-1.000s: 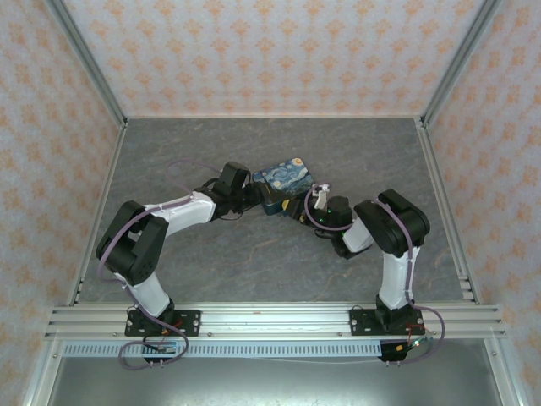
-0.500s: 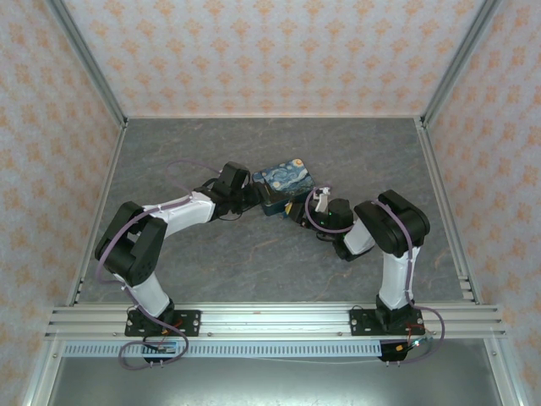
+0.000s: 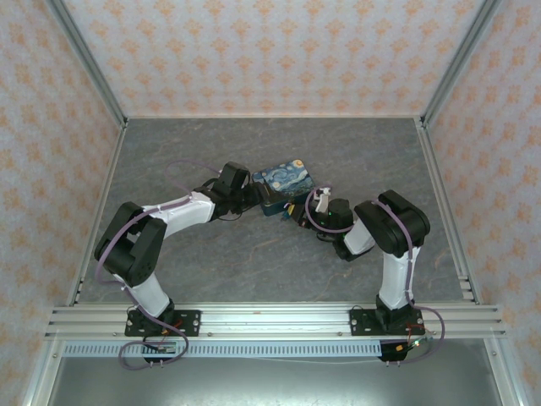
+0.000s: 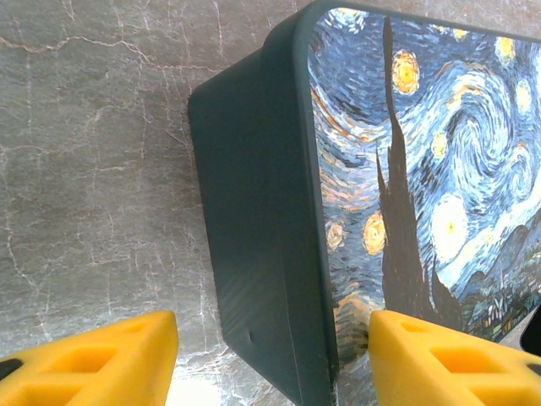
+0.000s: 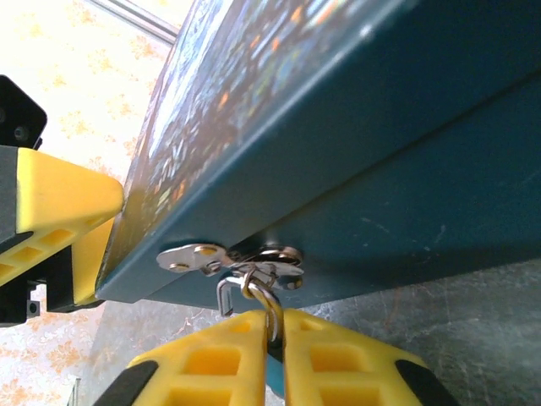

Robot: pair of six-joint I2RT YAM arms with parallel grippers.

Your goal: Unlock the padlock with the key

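The starry-night box [image 3: 286,181] sits mid-table between both arms. On its front wall a silver hasp [image 5: 194,255] carries the padlock [image 5: 273,377]. The padlock's steel shackle [image 5: 221,292] and a wire ring hang from the hasp, and a sliver of blue body shows between the yellow fingers. My right gripper [image 5: 277,326] is shut on the padlock just below the hasp; from above it sits at the box's near right corner [image 3: 297,210]. My left gripper [image 4: 270,359] stands open astride the box's side wall [image 4: 254,237], one finger [image 4: 84,359] over the floor, the other over the lid. The key is hidden.
The grey marbled floor [image 3: 211,254] lies open around the box. Patterned walls with metal posts [image 3: 84,59] close in the left, back and right sides. A yellow finger of the left gripper [image 5: 51,211] stands at the box's far corner in the right wrist view.
My right gripper has closed on the padlock and edged slightly toward the box. The left arm and the box have held still.
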